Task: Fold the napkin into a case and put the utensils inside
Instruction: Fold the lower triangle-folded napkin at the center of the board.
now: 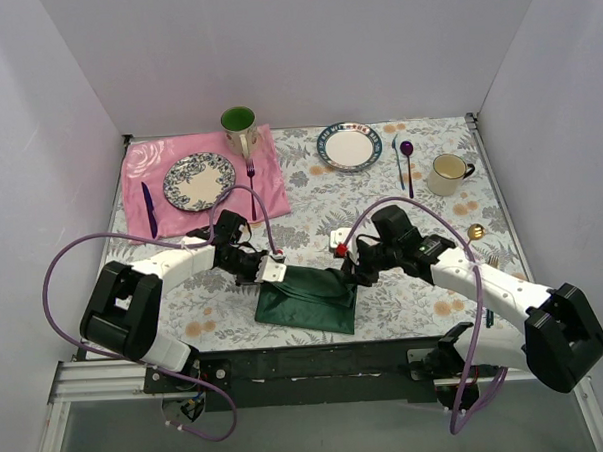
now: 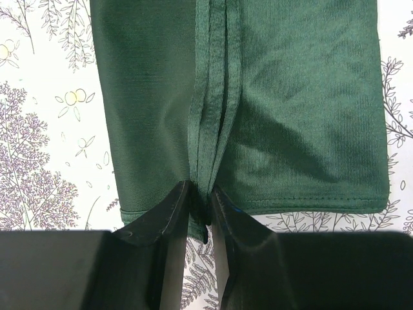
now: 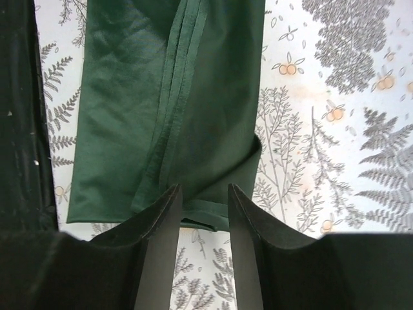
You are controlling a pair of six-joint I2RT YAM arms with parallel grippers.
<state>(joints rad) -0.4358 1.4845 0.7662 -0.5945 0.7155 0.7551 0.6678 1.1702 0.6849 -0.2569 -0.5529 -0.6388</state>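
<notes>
Green cloth, dark and plain: the napkin point(image 1: 307, 301), entered at 6 o'clock on the counter point(image 1: 321, 210), just beyond the arm bases.

Condition: still a broad rectangle, its upper layers only partly folded over. A finished case is not yet judged to be formed, since both far corners are attended by claws.

Left claw point(image 1: 272, 270): clenched on the napkin at its 10 o'clock corner, with a pleat of stacked hems pinched between the jaws.

Right claw point(image 1: 350, 274): set at the napkin's 2 o'clock corner with jaws parted. The folded end lies at their tips and is not seen to be clamped.

Outstanding: the utensils cannot be picked out with certainty. None is seen in or on the napkin, so their placing inside is judged wholly undone.

Views compared: the overall layout is given only by the top external view, with the pink cloth point(image 1: 270, 182) at 10 o'clock and both arms converging on the napkin, but the layers are lost there. The stacked hems are resolved in both wrist views, the pinch only in the left wrist view. The gap between the right jaws, with counter print visible through it, is shown only in the right wrist view.
</notes>
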